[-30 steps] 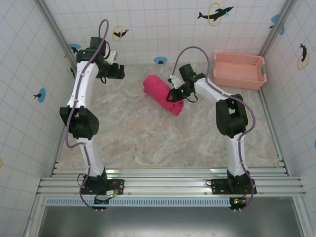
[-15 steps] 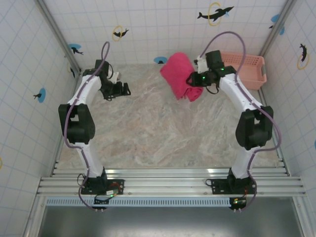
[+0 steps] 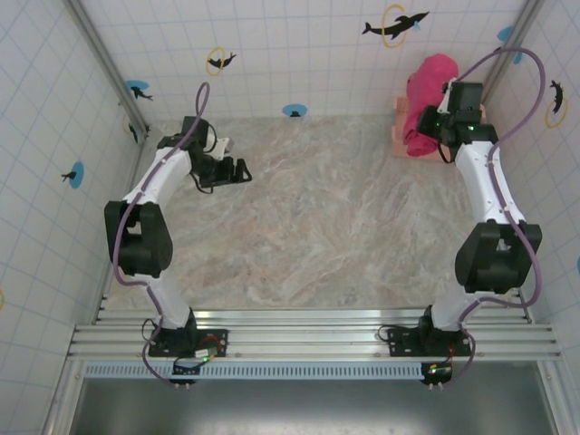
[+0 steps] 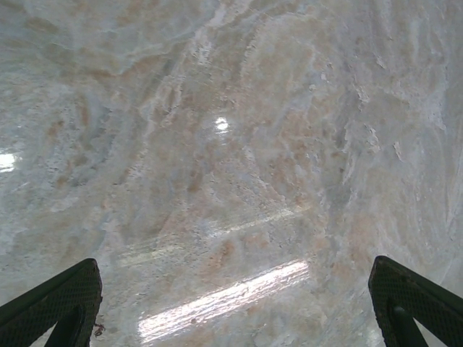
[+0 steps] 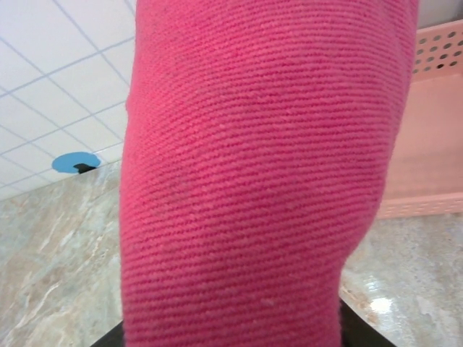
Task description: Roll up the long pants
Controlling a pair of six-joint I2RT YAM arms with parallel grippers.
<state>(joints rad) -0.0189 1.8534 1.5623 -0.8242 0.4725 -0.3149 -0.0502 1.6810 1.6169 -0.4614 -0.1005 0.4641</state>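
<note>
Top external: rolled long pants (image 3: pixel 428 91) hide most of the basket (image 3: pixel 399 149).

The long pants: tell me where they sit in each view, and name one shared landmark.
Top external: long pants at upper right, held up in the right gripper by the basket.
Right wrist: long pants centre, close up; basket right.
Left wrist: marble table.
Shared landmark: marble table.

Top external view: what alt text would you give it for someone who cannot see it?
Seen from above, the right tool holds the long pants, rolled into a magenta bundle, in the air by the pink basket at the far right corner of the marble table. The left tool hangs open and empty over it.
</note>
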